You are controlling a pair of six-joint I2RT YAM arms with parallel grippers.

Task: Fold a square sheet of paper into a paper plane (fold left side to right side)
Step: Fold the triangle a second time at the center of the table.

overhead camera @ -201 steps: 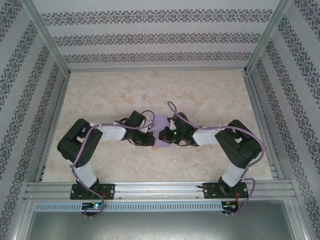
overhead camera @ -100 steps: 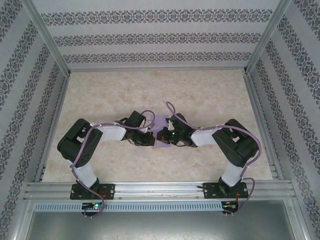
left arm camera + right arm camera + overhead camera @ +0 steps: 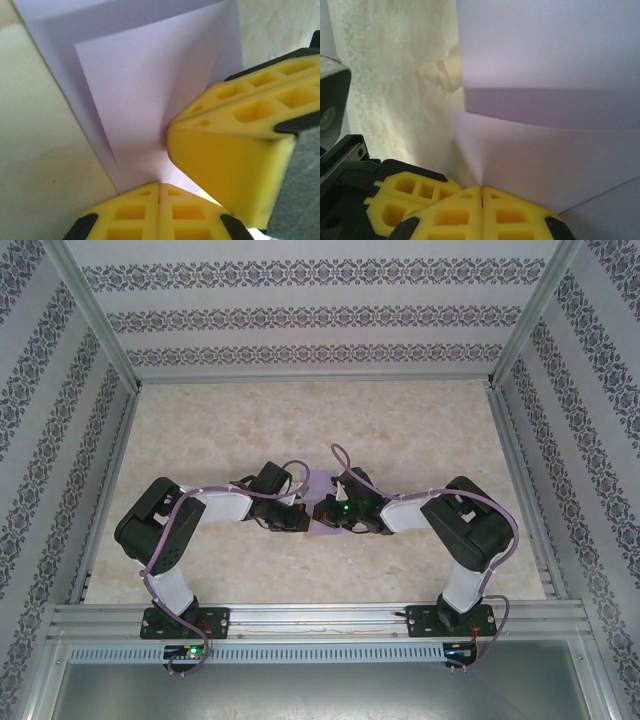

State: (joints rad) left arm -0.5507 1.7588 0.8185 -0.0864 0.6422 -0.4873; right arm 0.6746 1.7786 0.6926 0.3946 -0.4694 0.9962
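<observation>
Everything placed against the square sheet of paper (image 3: pixel 145 85).

- Nearest the viewer, on the near side of the sheet: aluminium rail (image 3: pixel 320 618) with 2 arm bases bolted to it. Left arm (image 3: pixel 165 530) comes in from the sheet's left, right arm (image 3: pixel 470 530) from its right. Elbows are out wide and the wrists meet at the sheet.
- Left gripper (image 3: pixel 159 192): jaws fully closed, yellow fingers seam to seam with no gap. The tips sit at the sheet's edge and touch it. Can't tell whether any paper is caught in the seam.
- Right gripper (image 3: pixel 482 195): jaws closed too. The paper puckers into a point right at the tips, with wrinkles fanning out from there, so it reads as pinching the sheet.
- The two grippers are just beside each other on the sheet, fingers nearly touching.
- Sheet: 1 lilac sheet lying on the table (image 3: pixel 250 420), partly folded. Two layers are visible, and the upper flap is lifted off the lower one with a shadow band between them.
- Beyond the sheet: bare marbled tabletop, then the patterned back wall (image 3: pixel 320 310).

Count: 2 arms, 2 grippers, 4 yellow fingers, 1 sheet.
</observation>
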